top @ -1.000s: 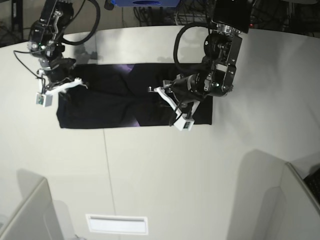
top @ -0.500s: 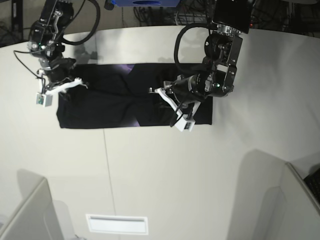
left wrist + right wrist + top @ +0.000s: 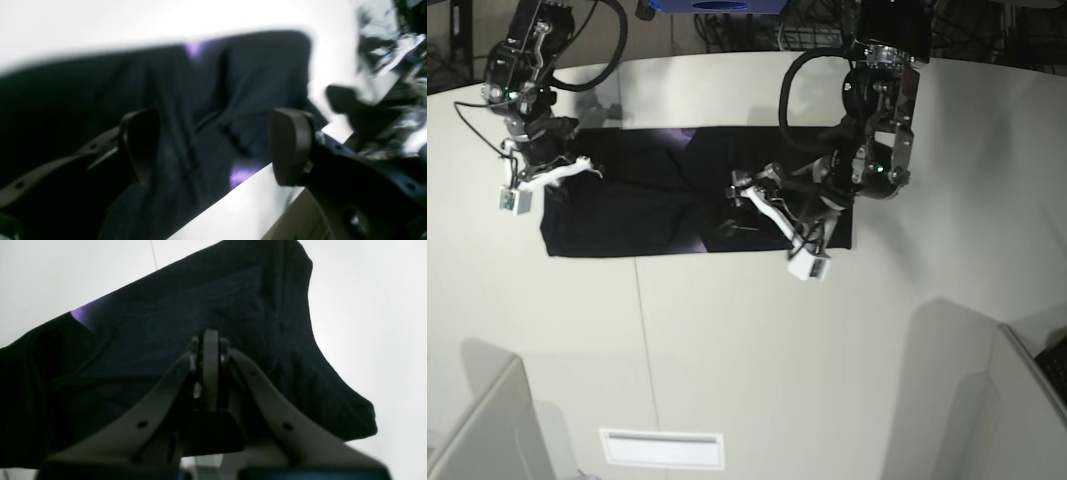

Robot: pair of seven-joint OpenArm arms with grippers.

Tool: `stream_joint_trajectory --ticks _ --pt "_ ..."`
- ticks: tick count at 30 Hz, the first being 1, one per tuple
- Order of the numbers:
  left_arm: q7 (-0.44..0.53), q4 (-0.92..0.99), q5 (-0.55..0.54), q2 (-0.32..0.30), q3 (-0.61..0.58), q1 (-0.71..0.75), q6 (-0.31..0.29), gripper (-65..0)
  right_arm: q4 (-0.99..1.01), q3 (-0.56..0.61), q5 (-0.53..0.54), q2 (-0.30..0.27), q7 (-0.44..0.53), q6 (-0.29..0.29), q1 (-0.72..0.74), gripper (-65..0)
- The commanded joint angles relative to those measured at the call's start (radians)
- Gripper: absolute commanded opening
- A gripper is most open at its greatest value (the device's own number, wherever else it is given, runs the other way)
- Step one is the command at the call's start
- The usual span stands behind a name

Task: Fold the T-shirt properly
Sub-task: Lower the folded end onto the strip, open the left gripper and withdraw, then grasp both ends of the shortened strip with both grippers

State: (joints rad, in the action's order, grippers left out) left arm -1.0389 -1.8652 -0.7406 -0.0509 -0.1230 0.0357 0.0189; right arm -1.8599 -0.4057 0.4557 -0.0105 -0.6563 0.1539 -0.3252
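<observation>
The black T-shirt [image 3: 677, 195] lies folded into a long band across the white table [image 3: 757, 340] — the left gripper [image 3: 213, 146] hangs over its middle with jaws spread wide, empty, while the right gripper [image 3: 210, 350] — jaws pressed together — sits over the shirt's end

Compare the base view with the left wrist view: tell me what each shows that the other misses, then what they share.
Only the base view shows the whole white table and both arms. Only the left wrist view shows the left gripper from behind its spread fingers. Both show the black T-shirt with purple print peeking out.
</observation>
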Motion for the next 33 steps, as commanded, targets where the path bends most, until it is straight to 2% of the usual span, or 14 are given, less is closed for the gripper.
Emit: stream_joint_trajectory --ticks 1,3,5,6,8,12,14,15,18,20,24,29,33 --pt "0.013 -0.040 0.002 -0.010 0.075 0.028 -0.001 -20.7 -0.020 -0.002 0.024 -0.009 0.022 0.003 0.013 -63.9" --pt "0.013 -0.063 0.002 -0.025 0.224 0.085 -0.004 -33.2 -0.016 -0.002 0.070 -0.027 0.005 0.016 0.021 -43.1" --pt "0.012 -0.057 0.002 -0.047 0.371 0.122 -0.007 -56.3 -0.011 -0.002 0.153 -0.075 -0.064 0.062 0.047 -21.9" --pt "0.012 -0.047 0.000 -0.063 0.420 0.140 -0.009 -65.0 -0.001 -0.003 0.191 -0.088 -0.101 0.083 0.064 -15.6" --pt "0.010 -0.034 0.000 -0.117 0.509 0.172 -0.040 -65.0 0.038 -0.019 0.272 -0.128 -0.161 0.103 0.103 -8.3" --pt "0.015 -0.030 0.002 -0.205 0.665 0.260 -0.150 -65.0 0.153 -0.118 0.311 -0.147 -0.239 0.100 0.199 -7.2" --pt "0.016 -0.026 0.008 -0.212 0.741 0.290 -0.168 -65.0 0.222 -0.161 0.309 -0.154 -0.256 0.100 0.235 -7.2" --pt "0.016 -0.026 0.010 -0.214 0.771 0.303 -0.182 -65.0 0.257 -0.178 0.305 -0.177 -0.260 0.100 0.252 -7.2" --pt "0.016 -0.026 0.010 -0.214 0.839 0.338 -0.225 -65.0 0.372 -0.177 0.268 -0.214 -0.260 0.102 0.289 -7.2" --pt "0.015 -0.024 0.010 -0.208 0.865 0.344 -0.231 -65.0 0.434 -0.178 0.254 -0.214 -0.260 0.106 0.303 -7.2" --pt "0.015 -0.003 0.008 -0.208 0.854 0.356 -0.233 -65.0 0.484 -0.178 0.256 -0.216 -0.260 0.111 0.303 -7.2" --pt "0.021 0.080 0.011 -0.214 0.797 0.333 -0.233 -65.0 0.466 -0.178 0.256 -0.182 -0.334 0.197 0.291 -7.2" --pt "0.061 0.140 0.011 -0.214 0.762 0.307 -0.233 -65.0 0.464 -0.178 0.256 -0.168 -0.360 0.232 0.271 -7.2"
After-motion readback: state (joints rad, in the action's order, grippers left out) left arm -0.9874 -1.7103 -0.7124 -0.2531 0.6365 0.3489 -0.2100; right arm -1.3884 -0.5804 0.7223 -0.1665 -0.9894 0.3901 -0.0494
